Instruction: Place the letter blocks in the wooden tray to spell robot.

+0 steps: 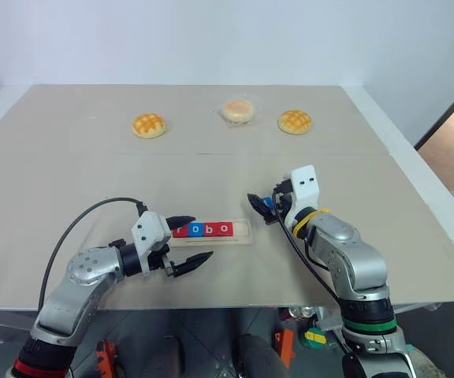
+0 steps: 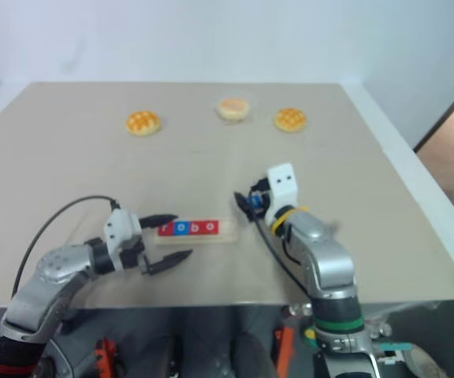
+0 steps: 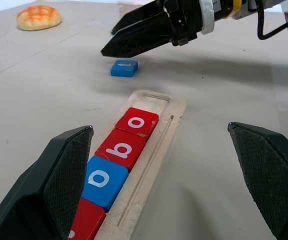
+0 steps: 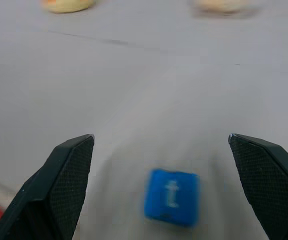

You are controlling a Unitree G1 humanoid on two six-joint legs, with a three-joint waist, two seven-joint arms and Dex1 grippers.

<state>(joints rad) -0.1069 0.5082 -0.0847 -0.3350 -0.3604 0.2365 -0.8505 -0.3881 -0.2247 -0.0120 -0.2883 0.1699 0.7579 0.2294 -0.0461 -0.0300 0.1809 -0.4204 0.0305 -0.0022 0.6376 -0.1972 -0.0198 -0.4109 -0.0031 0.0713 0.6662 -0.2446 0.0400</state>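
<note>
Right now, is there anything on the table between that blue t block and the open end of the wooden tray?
No. In the left wrist view, bare tabletop separates the blue t block from the wooden tray.

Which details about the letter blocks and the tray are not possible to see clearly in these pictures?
- First red block in the wooden tray, left wrist view: cut off by the picture's edge, letter unreadable.
- Blue t block, left eye view: mostly hidden behind the right gripper; letter too small.
</note>
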